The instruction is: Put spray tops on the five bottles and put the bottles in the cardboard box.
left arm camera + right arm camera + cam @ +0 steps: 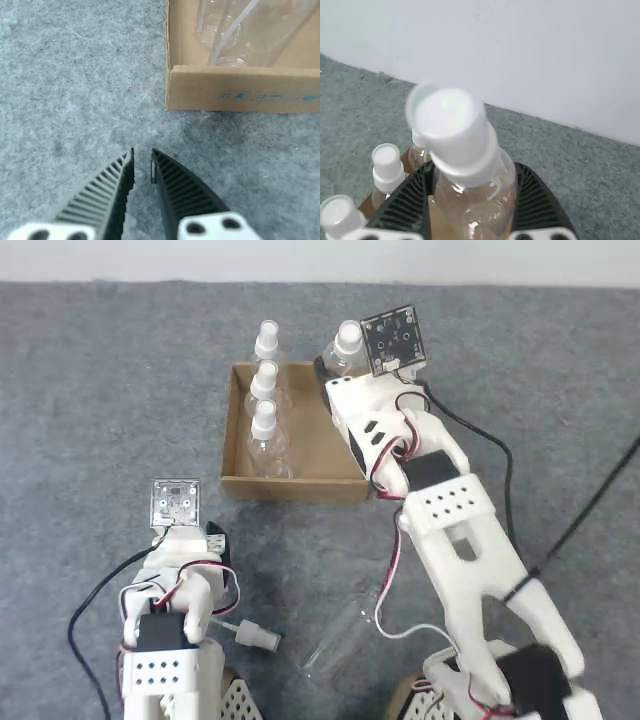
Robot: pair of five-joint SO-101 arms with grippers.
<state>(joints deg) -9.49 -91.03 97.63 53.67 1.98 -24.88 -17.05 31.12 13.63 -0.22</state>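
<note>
Left gripper [142, 151]: fingers nearly closed, empty, above carpet [65, 90] near cardboard box [290, 487]. Right gripper [472, 200] clamped on capped bottle [465, 165] at box's far right corner. Three capped bottles [263, 385] inside box. Uncapped bottle [338, 642], loose spray top [256, 636] on carpet.

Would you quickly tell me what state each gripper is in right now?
Left gripper: closed, holding nothing.
Right gripper: closed on a bottle with its spray top on.

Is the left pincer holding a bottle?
No, the left pincer is empty, with only grey carpet under it.
</note>
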